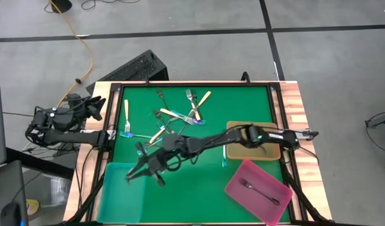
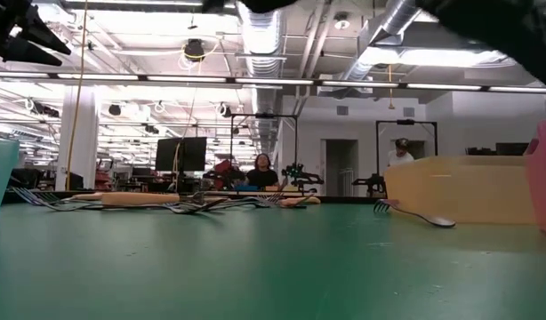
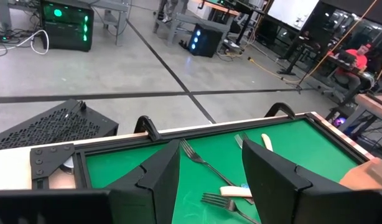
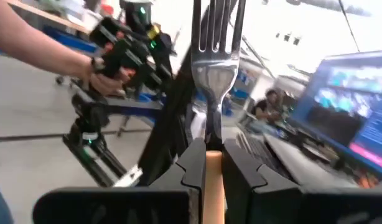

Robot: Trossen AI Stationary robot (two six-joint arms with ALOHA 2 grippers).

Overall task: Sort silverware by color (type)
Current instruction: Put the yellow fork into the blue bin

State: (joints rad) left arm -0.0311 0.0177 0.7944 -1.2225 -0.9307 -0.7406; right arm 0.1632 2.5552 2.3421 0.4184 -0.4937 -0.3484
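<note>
One fork [image 4: 214,56] in right gripper [image 4: 206,158].

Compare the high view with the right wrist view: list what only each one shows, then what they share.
Only the high view shows the whole layout: the pile of forks on the green mat, the teal tray, the tan tray, the pink tray holding one dark fork, and the left gripper at the table's edge.

Only the right wrist view shows the cream-handled fork clamped upright between the fingers, and a person's hand.

Both show the right gripper.
</note>
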